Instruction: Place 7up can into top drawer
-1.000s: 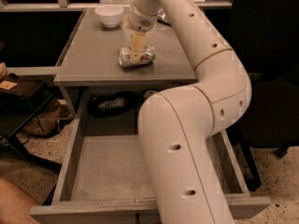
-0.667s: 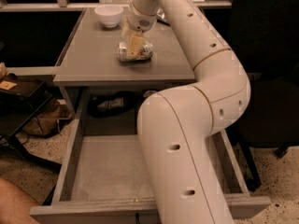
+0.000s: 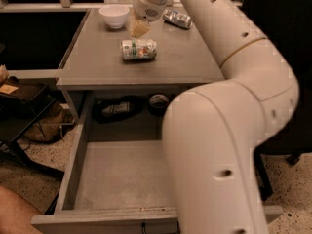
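- The 7up can (image 3: 139,49) lies on its side on the grey tabletop (image 3: 180,62), not in the drawer.
- The gripper (image 3: 140,29) hangs just at the can's 12 o'clock, a little above it and apart from it; I cannot tell how far it is open.
- A white bowl (image 3: 114,15) stands at the can's 11 o'clock, and a silver can (image 3: 177,18) lies at its 2 o'clock.
- The top drawer (image 3: 122,179) is pulled out at the tabletop's 6 o'clock, with two dark things at its back.
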Controlling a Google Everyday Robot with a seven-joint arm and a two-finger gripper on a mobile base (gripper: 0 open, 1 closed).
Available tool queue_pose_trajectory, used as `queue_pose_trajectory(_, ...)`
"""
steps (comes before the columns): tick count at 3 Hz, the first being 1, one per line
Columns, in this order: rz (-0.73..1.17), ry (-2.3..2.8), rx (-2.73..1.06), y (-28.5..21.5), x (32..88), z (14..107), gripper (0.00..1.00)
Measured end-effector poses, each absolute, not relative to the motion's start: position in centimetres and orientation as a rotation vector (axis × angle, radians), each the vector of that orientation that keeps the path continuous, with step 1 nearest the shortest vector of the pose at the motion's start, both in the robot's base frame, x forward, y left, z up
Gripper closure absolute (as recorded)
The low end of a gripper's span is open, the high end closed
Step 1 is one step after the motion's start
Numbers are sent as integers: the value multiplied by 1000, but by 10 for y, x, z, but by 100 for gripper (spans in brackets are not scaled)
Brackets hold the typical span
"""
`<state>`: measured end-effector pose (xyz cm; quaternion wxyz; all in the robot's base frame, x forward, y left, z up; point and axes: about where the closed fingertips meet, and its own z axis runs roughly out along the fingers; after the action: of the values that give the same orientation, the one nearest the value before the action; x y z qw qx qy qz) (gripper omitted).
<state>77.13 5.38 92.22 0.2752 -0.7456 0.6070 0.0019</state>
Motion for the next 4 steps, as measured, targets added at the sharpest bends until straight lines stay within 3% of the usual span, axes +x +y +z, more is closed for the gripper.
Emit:
queue_pose_trajectory(1, -83, 1610, -1806, 44, 749, 989, 100)
queue_pose_trajectory(2, -85, 1537, -1772, 66, 722, 1022, 81)
queue_pose_trajectory(4, -84, 1537, -1773, 66, 722, 1021, 35)
